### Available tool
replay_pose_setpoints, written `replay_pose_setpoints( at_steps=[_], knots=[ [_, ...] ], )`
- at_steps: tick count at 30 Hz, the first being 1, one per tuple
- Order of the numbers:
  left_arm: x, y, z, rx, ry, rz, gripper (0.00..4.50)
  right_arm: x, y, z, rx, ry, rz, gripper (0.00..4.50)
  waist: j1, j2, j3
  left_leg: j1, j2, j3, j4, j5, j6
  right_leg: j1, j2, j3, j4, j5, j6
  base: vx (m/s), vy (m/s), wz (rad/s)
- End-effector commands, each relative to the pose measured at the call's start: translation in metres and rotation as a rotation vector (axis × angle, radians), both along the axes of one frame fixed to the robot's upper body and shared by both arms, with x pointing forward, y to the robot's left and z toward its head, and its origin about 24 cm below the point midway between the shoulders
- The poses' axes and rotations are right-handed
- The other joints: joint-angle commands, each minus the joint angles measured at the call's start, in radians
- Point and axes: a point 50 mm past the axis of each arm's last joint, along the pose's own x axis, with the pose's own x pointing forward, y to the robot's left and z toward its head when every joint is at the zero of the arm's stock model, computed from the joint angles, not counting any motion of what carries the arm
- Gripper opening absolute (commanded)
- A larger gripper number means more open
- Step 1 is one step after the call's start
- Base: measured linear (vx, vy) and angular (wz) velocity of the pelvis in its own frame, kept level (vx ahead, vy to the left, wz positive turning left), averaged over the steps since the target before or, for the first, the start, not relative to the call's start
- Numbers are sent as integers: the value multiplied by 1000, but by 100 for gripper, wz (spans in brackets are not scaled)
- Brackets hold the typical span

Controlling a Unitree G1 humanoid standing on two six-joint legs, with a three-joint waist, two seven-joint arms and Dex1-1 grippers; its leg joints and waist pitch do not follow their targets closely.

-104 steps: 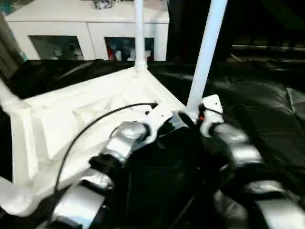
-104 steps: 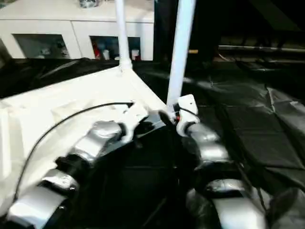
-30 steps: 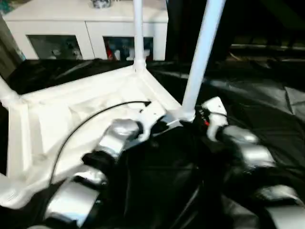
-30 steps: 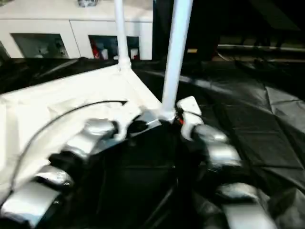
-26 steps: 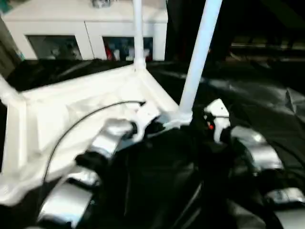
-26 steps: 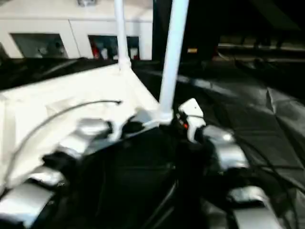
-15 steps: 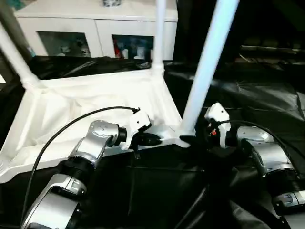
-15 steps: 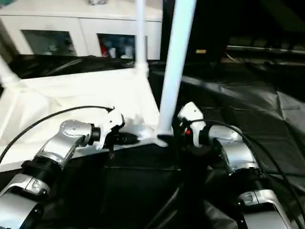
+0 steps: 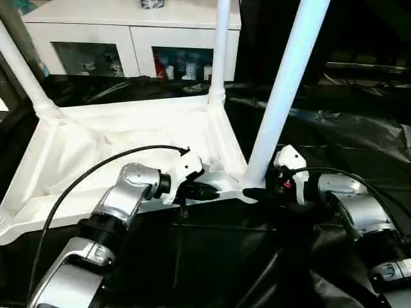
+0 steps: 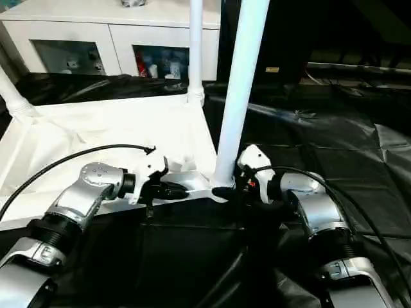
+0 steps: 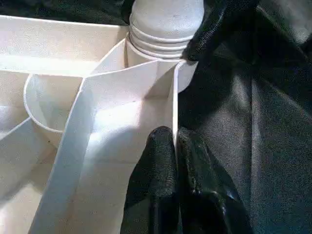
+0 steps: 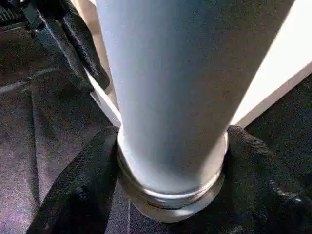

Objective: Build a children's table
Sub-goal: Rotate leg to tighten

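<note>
The children's table lies upside down, its white ribbed top (image 9: 96,147) on the black sheet. Three white legs stand up from corner sockets: one at the near right corner (image 9: 282,96), one at the far corner (image 9: 220,45) and one at the left (image 9: 22,70). My left gripper (image 9: 209,191) is shut on the thin rim wall (image 11: 173,112) of the top, just beside the near right socket. My right gripper (image 9: 253,191) hugs the base of the near right leg (image 12: 165,97), with a black finger (image 12: 83,185) pressed on each side of the ringed foot.
A white cabinet (image 9: 128,25) with glass doors stands behind the table. Wrinkled black sheeting (image 9: 347,128) covers the floor to the right and in front. A black cable (image 9: 96,170) arcs over my left forearm.
The head camera has shifted, so the whole picture moved. My right gripper's fingers have drawn in around the leg's base. The left gripper's hold on the rim is unchanged.
</note>
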Motion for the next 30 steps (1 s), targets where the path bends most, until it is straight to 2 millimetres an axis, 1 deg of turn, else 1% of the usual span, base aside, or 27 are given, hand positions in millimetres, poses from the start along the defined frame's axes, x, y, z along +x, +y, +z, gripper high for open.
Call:
replay_pose_setpoints(
  at_steps=[1,3,4,5,7,8,9,10,11,12,13,14,15,16,17,18,20,21,22,24,25,26,27,28,29,30],
  knots=[
    [-2,-9,12,-78,-24,-50,0,-2,4,1,20,8,26,277,-3,-18,-68,28,64,-27,-63,-166,80,43,-64,42,-58,-158,-257,0,0,0],
    [-2,-9,11,-75,-21,-52,0,-3,5,0,24,13,32,277,-2,-18,-68,28,64,-27,-63,-166,80,44,-65,42,-58,-160,-257,0,0,0],
    [-2,-9,11,-74,-19,-52,0,-3,5,-1,26,16,29,277,-2,-16,-68,28,64,-27,-62,-164,80,44,-64,42,-58,-159,-257,0,0,0],
    [-2,-9,10,-71,-18,-50,0,-3,5,-2,28,19,21,277,-3,-17,-69,28,64,-27,-62,-162,81,44,-64,42,-58,-155,-257,0,0,0],
    [0,-10,7,-43,-31,-13,0,-1,5,-7,30,25,-42,276,-3,-17,-68,27,64,-28,-62,-160,82,44,-64,42,-57,-153,-258,0,0,0],
    [6,-13,3,-11,-57,65,0,6,4,-14,26,15,-159,276,-6,-16,-68,28,64,-28,-63,-169,76,42,-64,42,-59,-163,-258,0,0,0],
    [8,-14,1,4,-69,98,0,8,4,-16,24,11,-209,276,-12,-16,-63,30,62,-28,-66,-196,61,38,-65,43,-66,-200,-253,0,0,0],
    [12,-19,-1,11,-81,153,0,12,5,-21,26,6,-305,276,-15,-16,-62,32,61,-30,-68,-220,49,38,-66,43,-69,-234,-249,0,0,0],
    [15,-27,-3,11,-87,203,0,17,8,-25,49,2,-425,276,-23,-17,-60,33,60,-32,-71,-255,25,37,-66,43,-76,-296,-234,0,0,0],
    [16,-33,-4,12,-90,226,0,20,10,-27,70,6,-499,276,-24,-17,-59,38,60,-34,-74,-278,7,36,-68,43,-82,-339,-217,0,0,0],
    [16,-33,-4,12,-90,226,0,20,10,-27,70,6,-499,276,-26,-16,-59,39,61,-35,-74,-287,0,34,-68,44,-82,-349,-211,0,0,0],
    [18,-46,-4,13,-96,275,0,26,14,-29,99,9,-669,275,-26,-19,-59,37,60,-37,-76,-297,-4,38,-69,43,-85,-367,-197,0,0,0],
    [18,-52,-4,9,-92,289,0,27,16,-30,104,10,-708,275,-30,-16,-59,38,61,-36,-77,-298,-6,34,-67,45,-85,-362,-196,0,0,0],
    [18,-57,-4,5,-87,301,0,28,18,-30,108,12,-741,275,-33,-16,-59,40,59,-37,-79,-302,-15,33,-65,44,-86,-362,-192,0,0,0],
    [17,-66,-4,0,-91,318,0,29,21,-31,96,-2,-771,275,-34,-11,-61,39,58,-38,-78,-304,-17,35,-67,43,-87,-356,-191,0,0,0],
    [16,-75,-4,-4,-92,322,0,30,26,-32,81,-17,-787,275,-36,-14,-60,40,58,-36,-78,-305,-14,33,-66,44,-90,-346,-188,0,0,0],
    [11,-94,-5,1,-105,312,0,31,40,-33,79,-39,-800,275,-35,-13,-61,38,58,-36,-77,-302,-8,33,-66,45,-90,-332,-189,0,0,0],
    [11,-95,-5,1,-106,310,0,32,40,-33,80,-40,-801,275,-35,-10,-61,39,57,-36,-77,-301,-7,32,-66,45,-90,-328,-188,0,0,0],
    [10,-98,-6,4,-110,304,0,32,43,-32,84,-43,-803,275,-36,-13,-63,35,56,-36,-77,-289,0,38,-66,44,-88,-308,-189,0,0,0],
    [7,-103,-7,13,-124,275,0,33,50,-30,99,-58,-787,275,-34,-14,-62,34,55,-35,-76,-285,15,38,-66,44,-89,-305,-187,0,0,0],
    [7,-103,-7,15,-125,273,0,33,51,-29,104,-60,-783,275,-35,-14,-62,33,55,-35,-76,-284,18,38,-66,44,-89,-307,-186,0,0,0],
    [7,-103,-7,17,-126,270,0,33,52,-28,116,-63,-775,331,-35,-13,-61,33,56,-36,-77,-285,19,38,-66,43,-89,-311,-184,0,0,0],
    [9,-98,-7,21,-127,276,0,33,51,-23,158,-68,-749,331,-36,-11,-61,33,56,-36,-78,-295,19,38,-65,43,-90,-319,-182,0,0,0],
    [10,-95,-7,23,-128,281,0,33,50,-21,179,-71,-738,347,-36,-12,-60,34,57,-36,-78,-302,19,38,-65,43,-92,-324,-180,0,0,0],
    [12,-91,-7,29,-135,285,0,33,47,-17,184,-96,-726,354,-35,-12,-61,35,57,-37,-78,-303,17,37,-65,43,-91,-323,-179,0,0,0],
    [13,-88,-6,34,-140,290,0,33,46,-14,190,-111,-715,354,-34,-12,-62,33,58,-37,-79,-296,18,38,-66,43,-90,-310,-182,0,0,0]
  ],
)
